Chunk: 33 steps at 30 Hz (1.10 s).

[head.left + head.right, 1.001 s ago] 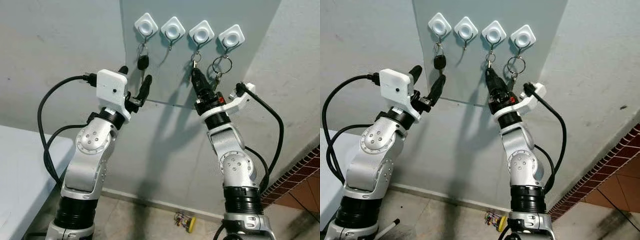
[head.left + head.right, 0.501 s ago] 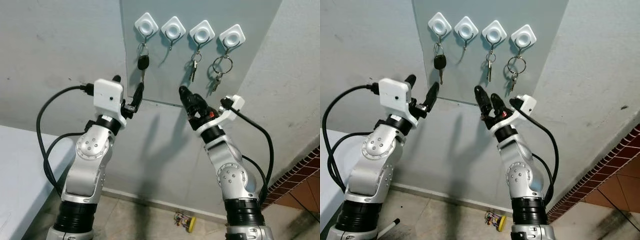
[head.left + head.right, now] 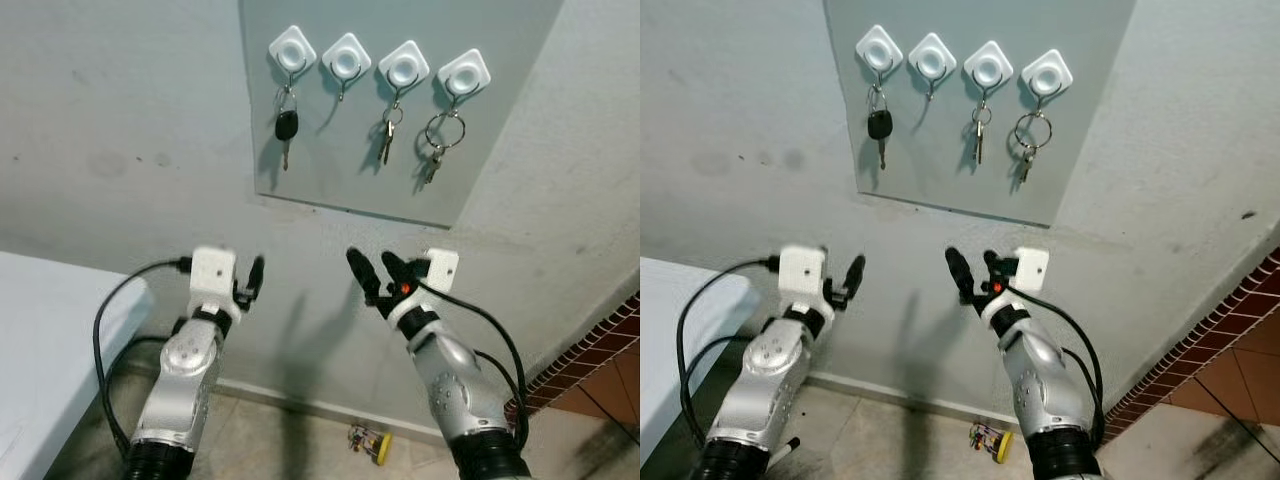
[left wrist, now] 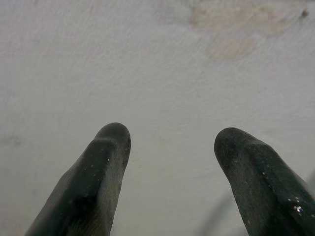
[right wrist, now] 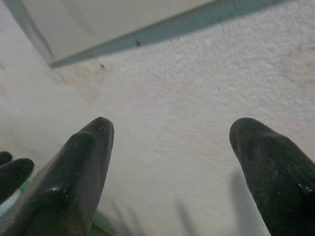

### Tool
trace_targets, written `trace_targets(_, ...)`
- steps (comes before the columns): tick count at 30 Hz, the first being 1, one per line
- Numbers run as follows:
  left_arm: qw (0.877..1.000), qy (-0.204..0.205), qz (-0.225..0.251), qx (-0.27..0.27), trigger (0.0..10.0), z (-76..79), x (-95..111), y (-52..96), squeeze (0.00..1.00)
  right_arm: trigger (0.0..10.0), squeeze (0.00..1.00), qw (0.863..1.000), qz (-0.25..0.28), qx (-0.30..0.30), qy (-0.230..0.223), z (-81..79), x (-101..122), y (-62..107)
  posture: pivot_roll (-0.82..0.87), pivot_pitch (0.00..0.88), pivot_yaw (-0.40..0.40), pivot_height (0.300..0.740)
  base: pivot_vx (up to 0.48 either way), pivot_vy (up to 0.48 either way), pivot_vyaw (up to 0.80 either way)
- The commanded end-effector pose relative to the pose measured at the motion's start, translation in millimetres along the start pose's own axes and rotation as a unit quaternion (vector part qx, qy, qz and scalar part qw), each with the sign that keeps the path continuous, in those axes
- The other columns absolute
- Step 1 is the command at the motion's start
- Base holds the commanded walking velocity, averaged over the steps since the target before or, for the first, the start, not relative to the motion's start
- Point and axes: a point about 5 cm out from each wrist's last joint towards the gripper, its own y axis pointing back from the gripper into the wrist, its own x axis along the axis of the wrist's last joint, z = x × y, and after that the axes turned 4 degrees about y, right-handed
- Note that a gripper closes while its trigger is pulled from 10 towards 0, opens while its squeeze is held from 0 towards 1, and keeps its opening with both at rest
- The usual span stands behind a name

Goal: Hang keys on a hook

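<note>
Head cam, left eye: grey panel [image 3: 330, 150] on the wall w/ four white hooks [image 3: 377, 62] in a row. Black car key [image 3: 285, 127] hangs off the 1st hook, 2nd hook [image 3: 346, 56] is bare, small key [image 3: 386, 140] hangs off the 3rd, ring w/ keys [image 3: 437, 145] off the 4th. So the task's keys look already up, each dangling free below its hook, touching nothing but the panel. Both arms are low, well under the panel. Left gripper [image 3: 250, 280] and right gripper [image 3: 371, 272] point up at the wall, both empty; right one's fingers clearly spread. Corner of a white tabletop [image 3: 50, 330] at far left, small yellow bit [image 3: 371, 443] on the floor.

Right eye: same scene. Right gripper [image 3: 972, 272] apart from the keys, fingers parted, nothing between them. Prob. no hold needed w/ the hooks carrying the load.

Left wrist cam: two black fingers [image 4: 96, 182] spread wide, bare pale wall [image 4: 157, 64] beyond. Nothing held.

Right wrist cam: fingers [image 5: 74, 172] likewise apart, empty; wall ahead and the panel's lower edge [image 5: 197, 19] across the far part.

Judgement: hanging looks done, arms just clear of the panel.
</note>
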Motion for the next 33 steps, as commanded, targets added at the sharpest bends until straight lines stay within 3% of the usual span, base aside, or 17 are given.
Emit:
trace_targets(1, 1.0, -0.008, 0.002, -0.008, 10.0, 2.2, -3, -0.4, 0.0, 10.0, 0.0, 1.0, -0.005, -0.003, 0.012, 2.4, -3, -0.1, -0.08, 0.0, -0.028, 0.724, 0.0, 0.0, 0.0)
trace_targets(4, 1.0, -0.003, -0.019, -0.021, 10.0, 2.5, -20, 2.1, 0.0, 10.0, 0.0, 0.999, -0.023, -0.013, 0.038, 9.8, -14, 3.7, -0.08, 0.0, -0.026, 0.724, 0.0, 0.0, 0.0)
trace_targets(5, 0.999, 0.019, -0.034, -0.026, 10.0, 2.5, -29, 3.0, 0.0, 10.0, 0.0, 0.998, -0.036, -0.018, 0.049, 13.4, -20, 6.1, -0.08, 0.0, -0.026, 0.724, 0.0, 0.0, 0.0)
trace_targets(9, 0.996, 0.038, -0.07, -0.029, 10.0, 3.0, -51, 4.9, 0.0, 10.0, 0.0, 0.993, -0.075, -0.033, 0.08, 24.6, -39, 14.5, -0.09, 0.0, -0.022, 0.724, 0.0, 0.0, 0.0)
trace_targets(12, 0.994, 0.012, -0.104, -0.03, 10.0, 4.0, -67, 8.2, 0.0, 10.0, 0.0, 0.987, -0.115, -0.052, 0.095, 33.8, -54, 23.5, -0.1, 0.0, -0.021, 0.724, 0.0, 0.0, 0.0)
trace_targets(14, 0.987, 0.044, -0.155, -0.016, 10.0, 5.3, -89, 16.3, 0.0, 10.0, 0.0, 0.975, -0.172, -0.065, 0.126, 42.6, -74, 38.9, -0.1, 0.0, -0.018, 0.724, 0.0, 0.0, 0.0)
trace_targets(21, 0.972, 0.072, -0.222, -0.013, 10.0, 11.1, -117, 33.7, 0.0, 10.0, 0.0, 0.951, -0.249, -0.09, 0.16, 54.1, -99, 63.2, -0.11, 0.0, -0.01, 0.724, 0.0, 0.0, 0.0)
trace_targets(27, 0.966, 0.075, -0.246, -0.018, 10.0, 16.1, -127, 41.7, 0.0, 10.0, 0.0, 0.942, -0.276, -0.106, 0.162, 58.5, -108, 74.1, -0.11, 0.0, -0.01, 0.724, 0.0, 0.0, 0.0)
trace_targets(31, 0.945, 0.079, -0.316, 0.0, 10.0, 14.1, -152, 69.9, 0.0, 10.0, 0.0, 0.925, -0.328, -0.124, 0.143, 62.3, -126, 97.9, -0.12, 0.0, -0.005, 0.724, 0.0, 0.0, 0.0)
trace_targets(33, 0.943, 0.079, -0.323, 0.002, 10.0, 13.5, -154, 72.7, 0.0, 10.0, 0.0, 0.923, -0.334, -0.127, 0.141, 63.0, -127, 100.5, -0.12, 0.0, -0.005, 0.724, 0.0, 0.0, 0.0)
